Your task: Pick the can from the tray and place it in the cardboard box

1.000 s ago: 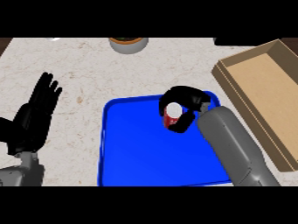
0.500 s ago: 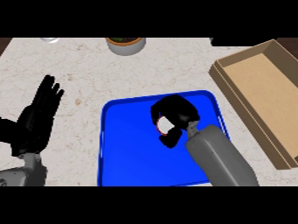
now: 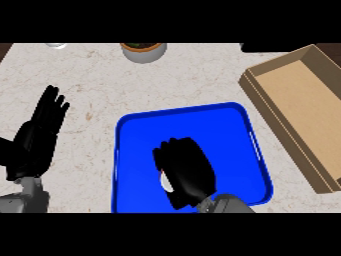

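Our right hand (image 3: 184, 170) sits low over the middle of the blue tray (image 3: 140, 130), fingers curled down around the can (image 3: 164, 181) — we can only see a sliver of white and a touch of red at the hand's left edge, the rest is hidden under the palm. So the can is inside the tray, wrapped by our fingers; whether it is off the tray floor we cannot tell. Our left hand (image 3: 36, 137) rests open on the marble counter (image 3: 202, 75) to the tray's left, fingers straight. The cardboard box (image 3: 306, 100) lies to the right of the tray, its near wall just beside the tray's rim.

What could go wrong, as we judge it: the can shows at the side of the grip and not centred, so it could slide out on the lift. Carrying it right too low could catch it on the tray rim or the box wall — we would want height first. A plant pot (image 3: 142, 50) stands at the far edge, well out of the path
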